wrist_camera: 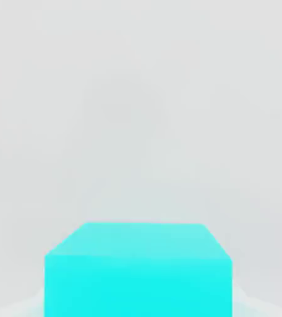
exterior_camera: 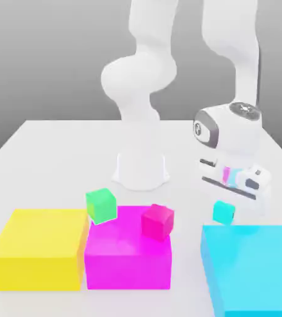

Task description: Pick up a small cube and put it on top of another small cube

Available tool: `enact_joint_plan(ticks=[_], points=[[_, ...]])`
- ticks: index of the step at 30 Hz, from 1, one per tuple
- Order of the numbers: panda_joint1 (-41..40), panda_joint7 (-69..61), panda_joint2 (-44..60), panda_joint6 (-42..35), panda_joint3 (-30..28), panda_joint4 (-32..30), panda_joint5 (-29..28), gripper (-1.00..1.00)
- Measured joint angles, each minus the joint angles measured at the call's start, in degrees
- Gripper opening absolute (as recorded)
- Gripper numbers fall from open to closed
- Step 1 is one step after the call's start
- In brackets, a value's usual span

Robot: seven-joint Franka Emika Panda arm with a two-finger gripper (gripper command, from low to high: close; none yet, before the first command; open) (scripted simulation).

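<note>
The gripper [exterior_camera: 233, 201] hangs over the tabletop [exterior_camera: 51, 148] toward the exterior view's right, just behind the big cyan block [exterior_camera: 255, 266] that runs along the front edge. Its jaws are drawn in tight, and the small cyan cube [exterior_camera: 224, 212] sits directly below the hand; in the hand view the same cube [wrist_camera: 138, 269] lies close under the camera, so the jaws appear to have closed on it, though the contact itself is hidden by the hand. The cube looks to be resting on, or barely off, the tabletop.

The step in hand is the lift. It should go straight up first, with no sideways drift, so the cube does not scrape the edge of the big cyan block beside it. A slow start would show whether the hold is square; a cube pinched near a corner can twist out.

The small red cube [exterior_camera: 158, 220] sits on top of the big magenta block [exterior_camera: 128, 251], near its back corner on the exterior view's right, so the carry must rise above that height before crossing. The small green cube [exterior_camera: 101, 205] at the block's other back corner is best left alone. A level approach from above, then a gentle descent, should seat it squarely.
</note>
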Motion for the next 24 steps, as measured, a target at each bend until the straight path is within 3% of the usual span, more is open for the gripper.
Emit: enact_joint_plan(ticks=[14,24], points=[[2.53,4.64,-6.86,-8.16,-4.45,-0.74,-6.4,-1.0],[0.97,13.56,-13.94,-9.06,-5.28,-3.38,-18.13,-1.0]])
